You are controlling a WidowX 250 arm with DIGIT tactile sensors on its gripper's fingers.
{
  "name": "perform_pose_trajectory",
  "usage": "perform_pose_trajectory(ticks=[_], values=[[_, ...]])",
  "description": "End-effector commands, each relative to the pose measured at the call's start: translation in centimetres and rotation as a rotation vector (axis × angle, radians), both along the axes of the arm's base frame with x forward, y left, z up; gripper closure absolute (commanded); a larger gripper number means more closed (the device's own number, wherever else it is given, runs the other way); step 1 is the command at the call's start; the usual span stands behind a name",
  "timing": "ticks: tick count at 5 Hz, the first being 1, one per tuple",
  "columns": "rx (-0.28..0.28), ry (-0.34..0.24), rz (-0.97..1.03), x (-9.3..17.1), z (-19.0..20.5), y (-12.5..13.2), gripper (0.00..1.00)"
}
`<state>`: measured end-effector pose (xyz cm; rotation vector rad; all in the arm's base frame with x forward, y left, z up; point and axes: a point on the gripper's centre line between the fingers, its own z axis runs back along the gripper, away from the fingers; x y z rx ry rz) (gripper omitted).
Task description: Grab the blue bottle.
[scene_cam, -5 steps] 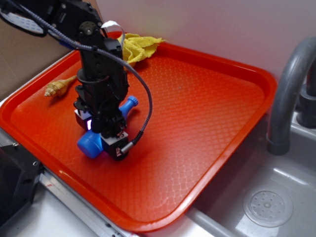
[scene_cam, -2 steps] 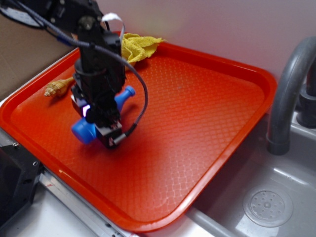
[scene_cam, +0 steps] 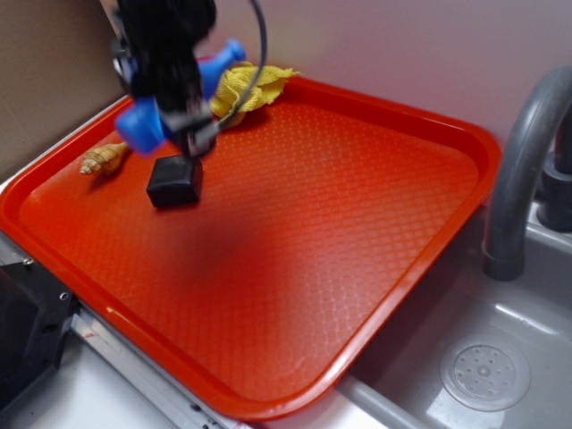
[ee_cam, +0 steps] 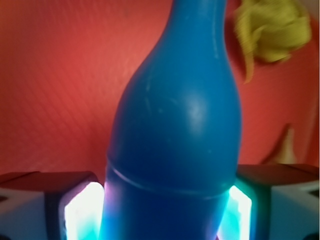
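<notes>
The tool [scene_cam: 170, 107] pinches the blue bottle [scene_cam: 143, 123] between its lit pads [ee_cam: 82, 212], holding it sideways above the orange tray [scene_cam: 357, 232], over the black block [scene_cam: 174, 181] near the yellow cloth [scene_cam: 246, 85].

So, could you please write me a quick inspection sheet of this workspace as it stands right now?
Surface: orange tray with a textured bottom, beside a sink.
Job's things: blue bottle held above the tray, lying roughly level; in the wrist view its body sits between the lit finger pads.
Clutter: black block on the tray under the gripper; yellow cloth at the far rim; tan shell-like toy near the left rim.
Grippers: gripper shut on the bottle, blurred.
Cables: dark cable looping by the arm.
Surroundings: grey faucet, sink drain, pale wall.
</notes>
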<state>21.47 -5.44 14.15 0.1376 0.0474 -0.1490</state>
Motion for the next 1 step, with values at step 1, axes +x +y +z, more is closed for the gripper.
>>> perform_pose_trajectory(ticks=[1], values=[[-0.099,-0.075,0.061,0.70,6.29,2.06,1.00]])
